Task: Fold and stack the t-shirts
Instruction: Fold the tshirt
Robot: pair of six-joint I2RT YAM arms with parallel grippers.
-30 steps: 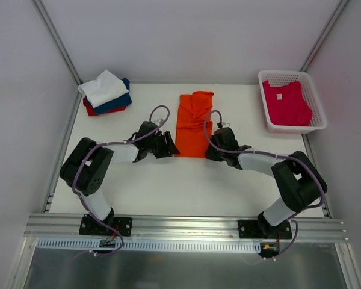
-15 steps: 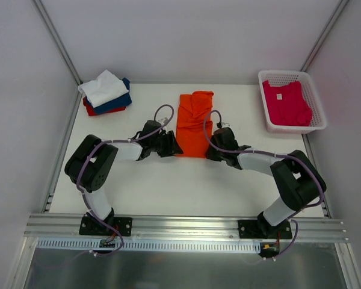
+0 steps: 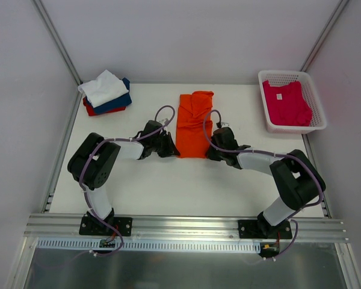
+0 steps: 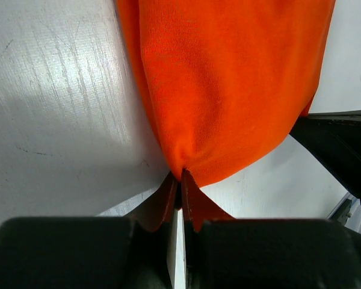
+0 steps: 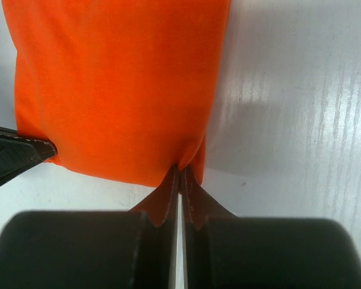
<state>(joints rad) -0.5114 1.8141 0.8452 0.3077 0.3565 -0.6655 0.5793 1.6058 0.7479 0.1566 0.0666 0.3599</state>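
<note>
The bright orange t-shirt [image 3: 194,122] lies folded into a long strip in the middle of the table. My left gripper [image 3: 172,149] is shut on its near left corner, and the cloth [image 4: 222,90] bunches at the fingertips. My right gripper [image 3: 209,150] is shut on its near right corner, where the cloth [image 5: 120,84] also shows. The magenta-pink t-shirt [image 3: 286,103] lies in the basket. Folded white [image 3: 102,87], navy [image 3: 114,103] and red [image 3: 96,111] shirts are stacked at the far left.
A white plastic mesh basket [image 3: 314,99] stands at the far right corner. The table's left edge has a metal rail [image 3: 60,162]. The right gripper's black finger [image 4: 340,144] shows in the left wrist view.
My left gripper has moved right to the orange shirt's near left corner and shut on it. The right gripper has stayed put.
</note>
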